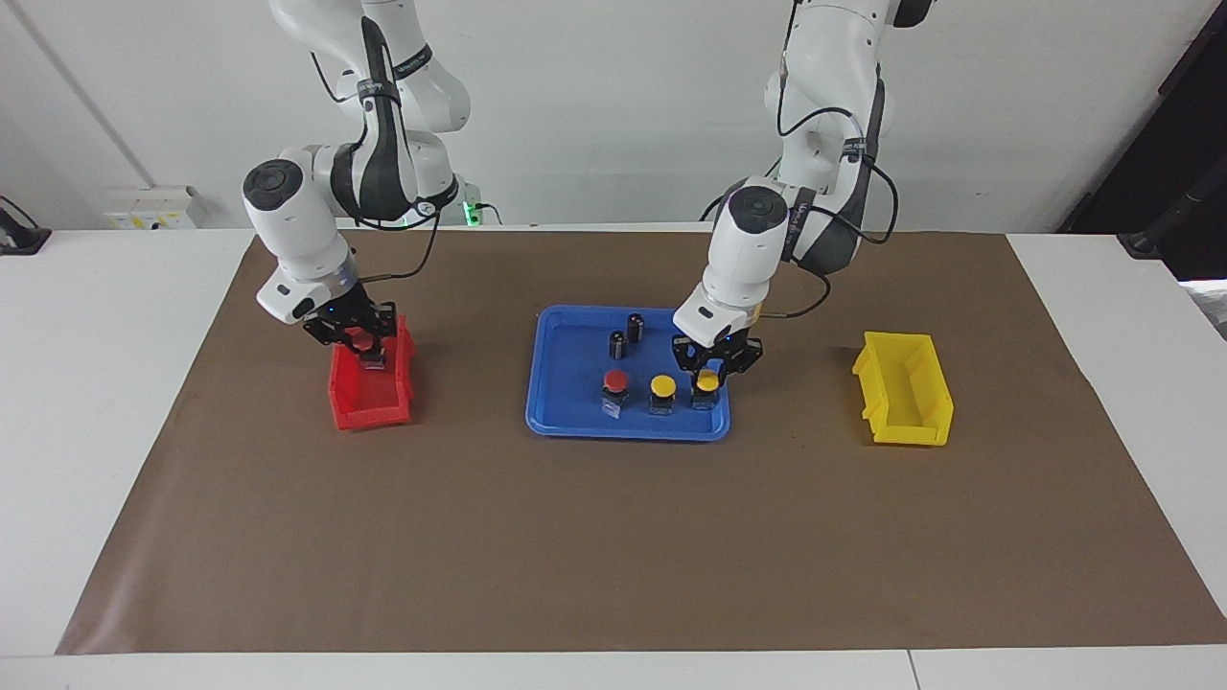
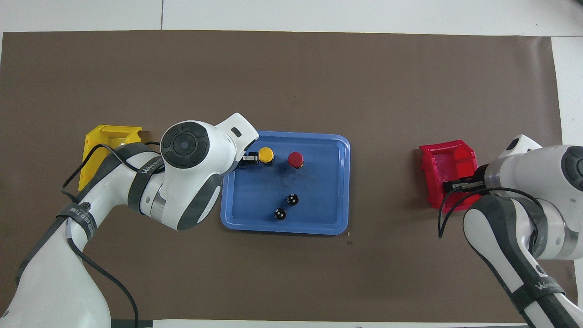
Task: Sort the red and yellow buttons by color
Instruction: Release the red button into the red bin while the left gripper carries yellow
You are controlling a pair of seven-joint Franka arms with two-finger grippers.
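In the facing view the left gripper [image 1: 707, 372] is pinching the yellow button [image 1: 707, 382] at the blue tray's [image 1: 566, 422] lower right corner, crowding its rim. At centre left the right gripper [image 1: 358, 343] is gripping a red button [image 1: 363, 339] over the red bin [image 1: 357, 410]. Another yellow button [image 1: 662, 386] and red button [image 1: 615, 382] are sitting alongside in the tray. Overhead, the left arm is hiding the pinched button, and brown mat [image 1: 613, 537] is lying open below the tray.
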